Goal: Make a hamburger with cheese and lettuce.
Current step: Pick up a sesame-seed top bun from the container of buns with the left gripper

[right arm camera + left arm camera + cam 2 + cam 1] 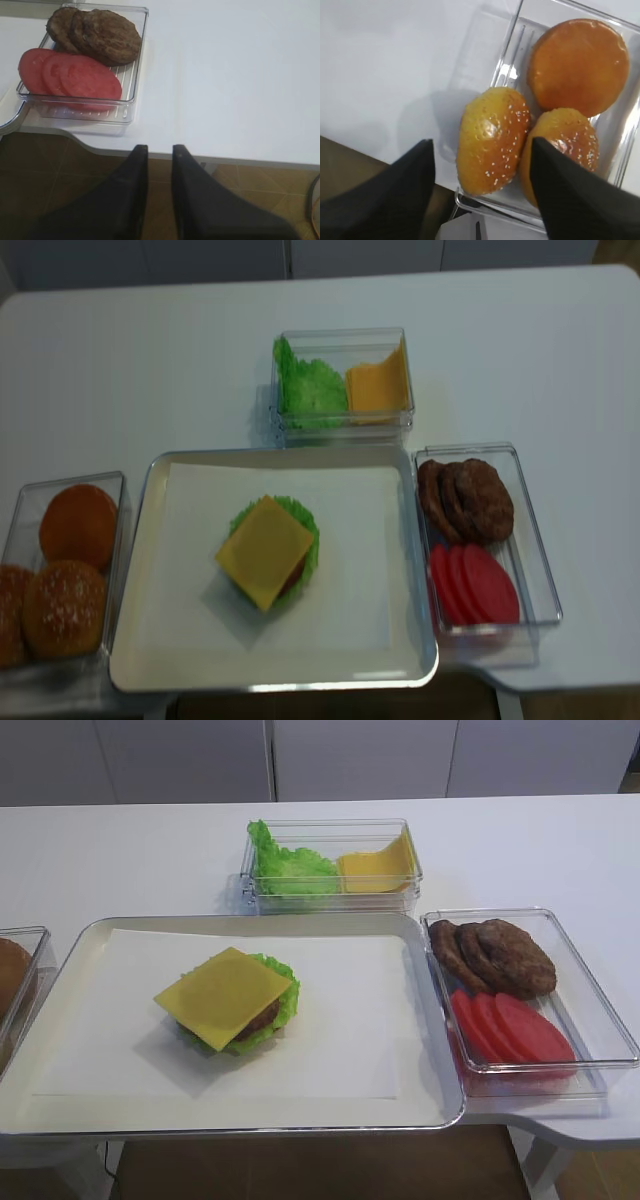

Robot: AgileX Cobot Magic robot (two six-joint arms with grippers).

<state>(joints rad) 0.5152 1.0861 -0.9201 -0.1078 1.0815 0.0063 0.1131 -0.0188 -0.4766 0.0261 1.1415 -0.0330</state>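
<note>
burger on tray, away from both claws | left claw wide, over 3 buns | right claw empty, narrow gap

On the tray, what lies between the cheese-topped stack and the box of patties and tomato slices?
Nothing: in both high views only bare white paper and the tray rim separate the hamburger from the box.
</note>
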